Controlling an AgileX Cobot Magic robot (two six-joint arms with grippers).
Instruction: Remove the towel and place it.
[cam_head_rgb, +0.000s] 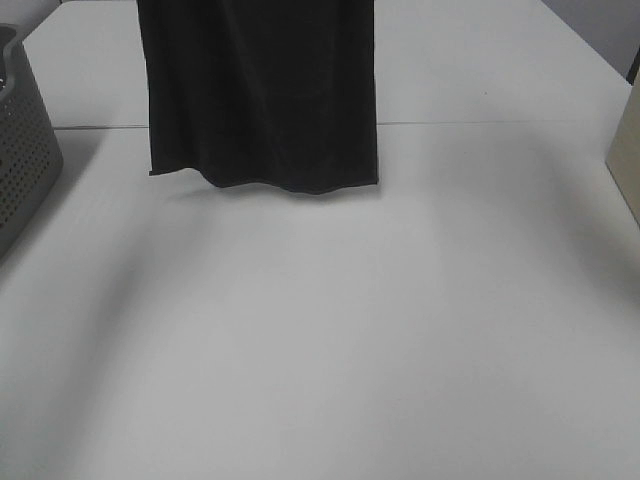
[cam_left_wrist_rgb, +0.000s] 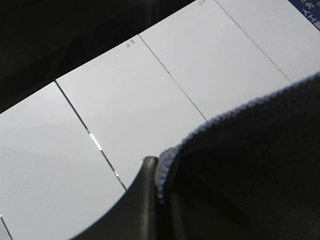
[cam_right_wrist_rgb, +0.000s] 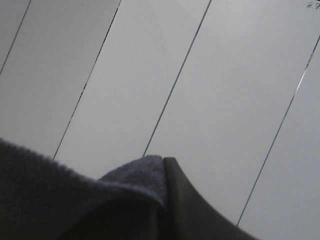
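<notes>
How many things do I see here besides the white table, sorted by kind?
Dark towel, hanging: 1
Grey perforated basket: 1
Beige object, cut off by the picture's right edge: 1
Total: 3

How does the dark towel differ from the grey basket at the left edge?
Colour: the towel is near-black, the basket mid-grey. Material: the towel is soft, draped cloth; the basket is rigid with perforated walls. Pose: the towel hangs from above the frame, hem low over the table; the basket stands on the table. Both are cut off by the frame.
</notes>
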